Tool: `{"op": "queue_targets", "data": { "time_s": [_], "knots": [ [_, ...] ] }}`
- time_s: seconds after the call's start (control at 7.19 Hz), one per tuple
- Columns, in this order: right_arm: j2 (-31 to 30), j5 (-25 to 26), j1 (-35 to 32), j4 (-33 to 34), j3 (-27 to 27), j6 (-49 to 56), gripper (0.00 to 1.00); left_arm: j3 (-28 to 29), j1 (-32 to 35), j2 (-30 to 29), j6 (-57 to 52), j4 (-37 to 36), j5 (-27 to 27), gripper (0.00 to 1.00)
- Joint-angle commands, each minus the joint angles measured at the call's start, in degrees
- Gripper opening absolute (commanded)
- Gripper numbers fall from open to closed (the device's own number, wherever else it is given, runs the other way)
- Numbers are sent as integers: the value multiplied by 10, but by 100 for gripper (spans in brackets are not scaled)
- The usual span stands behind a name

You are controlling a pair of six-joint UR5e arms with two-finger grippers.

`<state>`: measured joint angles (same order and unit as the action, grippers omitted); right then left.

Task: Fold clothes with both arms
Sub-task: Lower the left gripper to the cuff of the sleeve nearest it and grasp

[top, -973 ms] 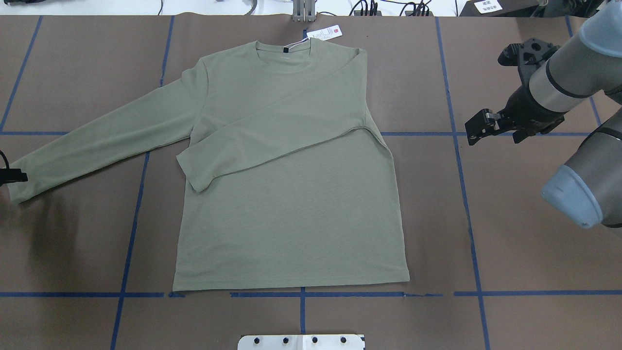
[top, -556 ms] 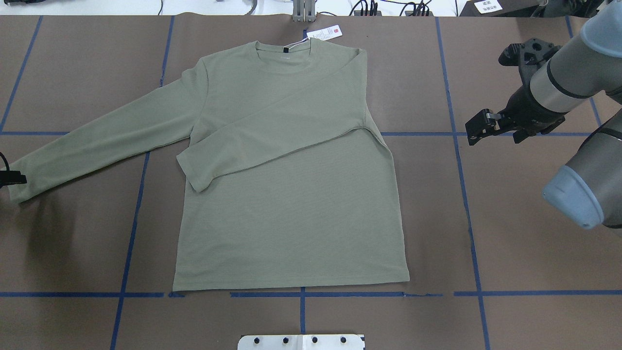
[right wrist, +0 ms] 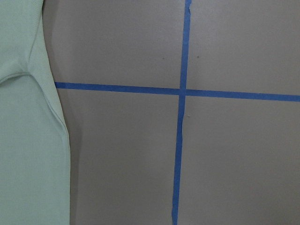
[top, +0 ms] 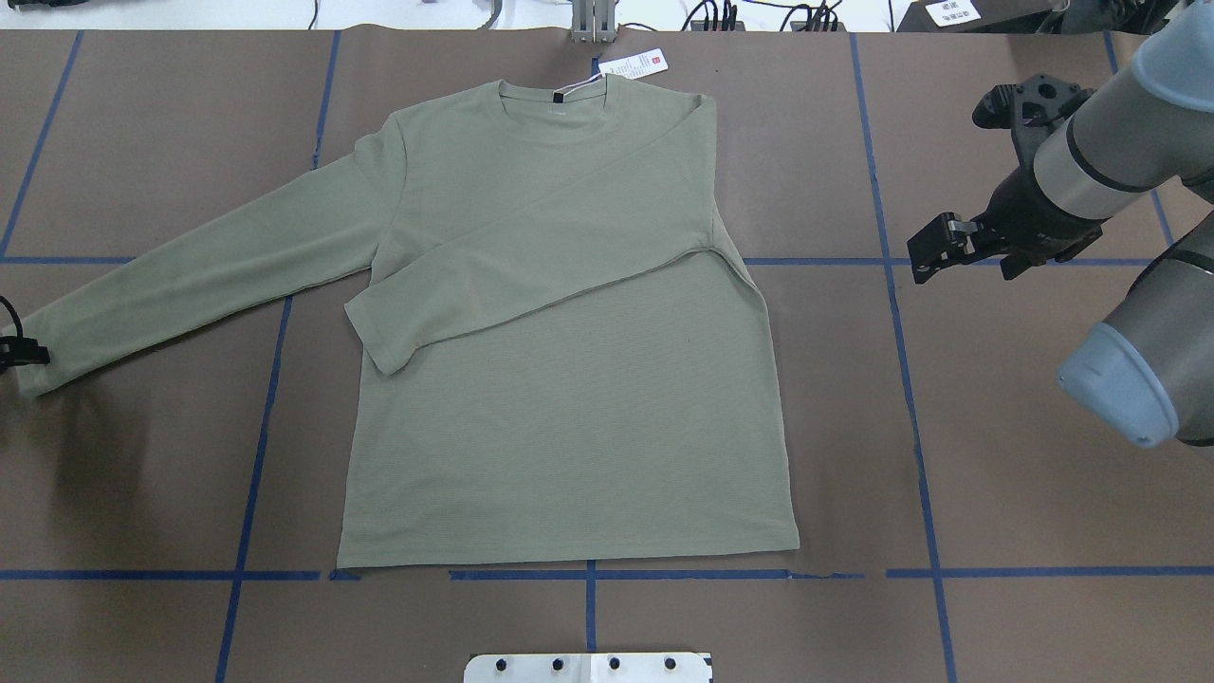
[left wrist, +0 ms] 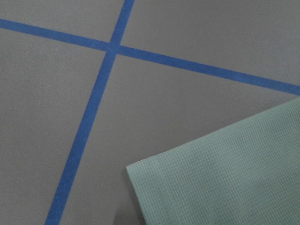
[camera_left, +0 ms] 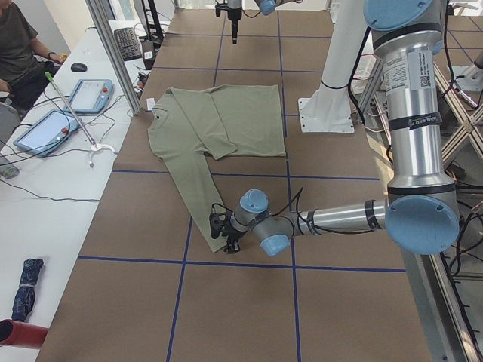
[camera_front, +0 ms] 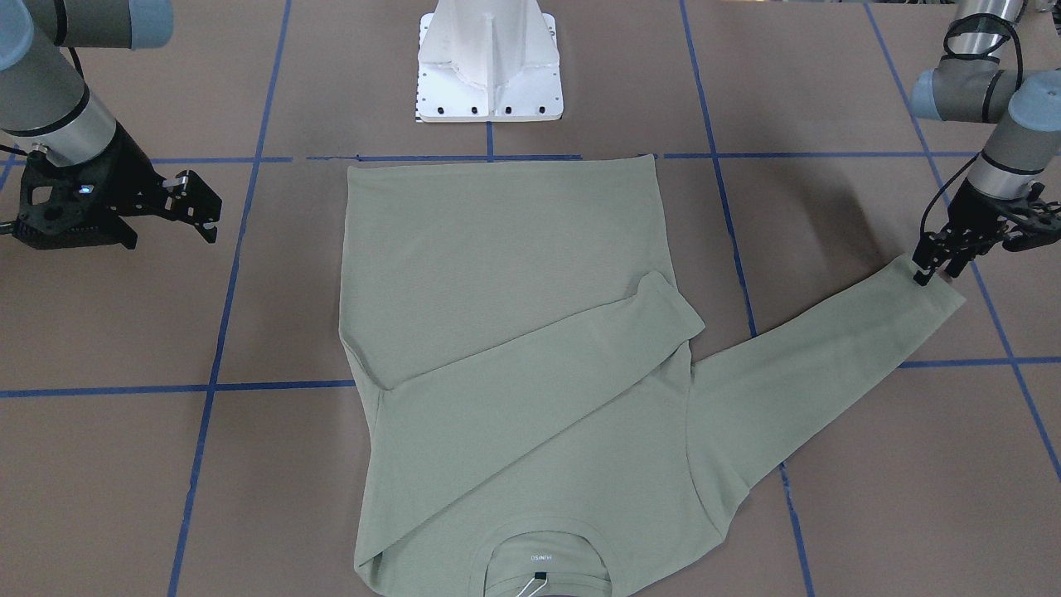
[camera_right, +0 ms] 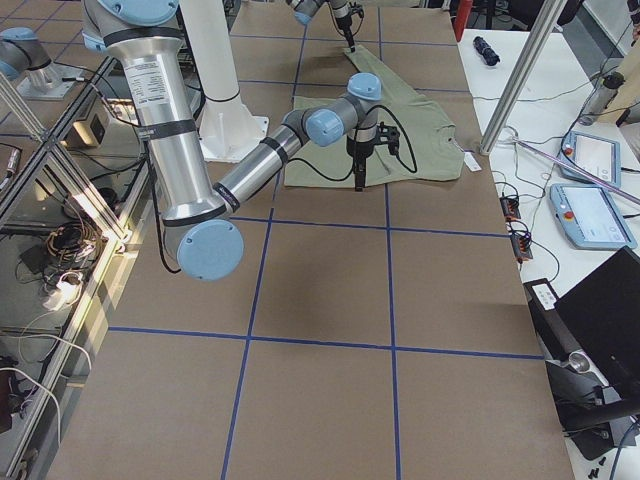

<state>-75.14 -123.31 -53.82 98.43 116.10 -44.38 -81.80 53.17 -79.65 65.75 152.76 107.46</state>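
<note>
Sage-green shirt (top: 569,408) lies flat mid-table (top: 996,474), collar (top: 555,100) on the side away from the base (camera_front: 489,66). One sleeve is folded slantwise across the chest. The other sleeve (top: 199,270) stretches out toward the robot's left.

Left gripper (camera_front: 935,272) stands tips-down at that sleeve's cuff (camera_front: 932,298). Its fingers look parted; whether they touch the cloth we cannot tell. Right gripper (camera_front: 197,203) hangs with jaws wide apart, well clear of the shirt, over bare table.

Views differ:
- Overhead shows the tag (top: 634,64) lying beyond the collar, but the left gripper is nearly cut off at the frame edge.
- Front view shows that gripper whole, and at the collar only a bit of white string.
- Left wrist view gives the cuff corner lying flat near a tape cross (left wrist: 112,47).
- Right wrist view catches the shirt's side edge beside another cross.
- Both side views show tablets (camera_left: 90,94) on a white bench; only the left one shows a seated person (camera_left: 15,45).
</note>
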Motion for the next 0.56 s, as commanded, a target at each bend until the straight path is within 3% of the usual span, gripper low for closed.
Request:
{"op": "queue_targets", "data": {
  "time_s": [0.0,0.14,0.42],
  "knots": [
    [0,0,0,0,0,0,100,-5,0,0,3,1,1,18],
    [0,0,0,0,0,0,100,-12,0,1,3,0,2,2],
    [-1,0,-1,0,-1,0,100,-33,1,4,3,-1,8,0]
  ]
}}
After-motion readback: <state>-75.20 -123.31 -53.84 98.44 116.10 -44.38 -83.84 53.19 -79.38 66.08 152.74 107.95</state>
